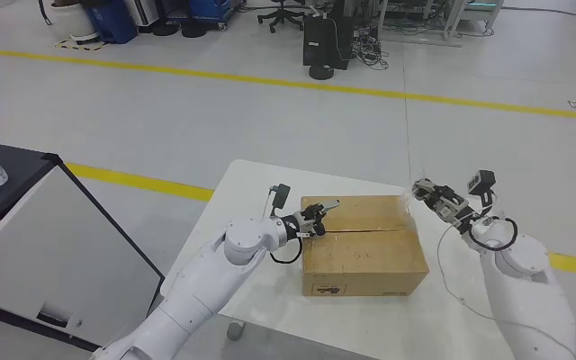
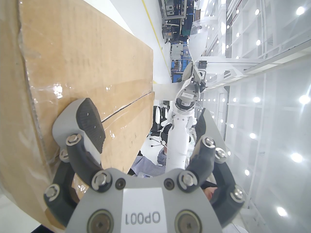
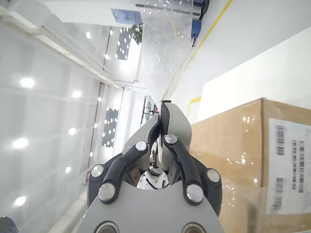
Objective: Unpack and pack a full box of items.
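Observation:
A closed cardboard box [image 1: 363, 243] sits on the white table [image 1: 252, 193], its top flaps meeting at a centre seam [image 2: 126, 105]. My left gripper [image 1: 317, 216] is open at the box's left end, one pad [image 2: 90, 122] resting on the top by the seam. My right gripper [image 1: 425, 191] hovers off the box's far right corner, shut on a strip of clear tape [image 3: 167, 47] that stretches away from its fingertips. The box's side with a barcode label [image 3: 289, 166] lies beside that gripper.
A mainly white cabinet [image 1: 54, 243] stands to the left of the table. Yellow floor lines [image 1: 297, 83] and office chairs and equipment [image 1: 328, 40] lie beyond. The table's right part [image 1: 450, 306] beside the box is bare.

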`<state>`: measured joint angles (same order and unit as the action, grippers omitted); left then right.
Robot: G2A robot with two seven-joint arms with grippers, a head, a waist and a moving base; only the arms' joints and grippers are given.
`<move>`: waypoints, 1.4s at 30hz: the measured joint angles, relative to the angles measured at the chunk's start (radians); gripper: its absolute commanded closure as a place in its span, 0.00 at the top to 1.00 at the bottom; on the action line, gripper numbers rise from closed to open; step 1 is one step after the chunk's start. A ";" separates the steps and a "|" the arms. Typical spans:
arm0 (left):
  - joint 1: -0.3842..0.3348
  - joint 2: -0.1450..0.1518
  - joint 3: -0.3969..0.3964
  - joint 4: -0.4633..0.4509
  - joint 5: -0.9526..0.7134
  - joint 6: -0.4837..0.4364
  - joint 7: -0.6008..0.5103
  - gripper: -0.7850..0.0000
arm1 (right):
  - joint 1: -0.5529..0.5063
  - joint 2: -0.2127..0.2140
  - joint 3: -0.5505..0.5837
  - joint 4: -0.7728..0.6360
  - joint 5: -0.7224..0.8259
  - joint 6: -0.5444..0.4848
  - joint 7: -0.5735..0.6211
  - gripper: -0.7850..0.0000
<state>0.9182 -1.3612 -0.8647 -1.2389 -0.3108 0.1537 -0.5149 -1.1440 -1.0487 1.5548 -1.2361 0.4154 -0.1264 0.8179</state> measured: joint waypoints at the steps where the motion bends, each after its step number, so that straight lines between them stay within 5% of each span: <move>1: 0.000 0.000 0.000 0.000 0.000 0.000 0.000 1.00 | -0.007 0.001 -0.005 -0.025 -0.015 0.011 0.005 0.00; 20: 0.000 0.000 0.000 0.000 0.000 0.000 0.000 1.00 | 0.017 -0.010 -0.243 -0.156 -0.433 -0.131 -0.017 0.00; 42: 0.000 0.000 0.000 0.000 0.000 0.000 0.000 1.00 | 0.009 -0.010 -0.248 -0.156 -0.416 -0.164 -0.014 0.00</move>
<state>0.9182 -1.3612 -0.8647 -1.2389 -0.3108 0.1537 -0.5149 -1.1354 -1.0591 1.3069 -1.3921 -0.0011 -0.2899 0.8038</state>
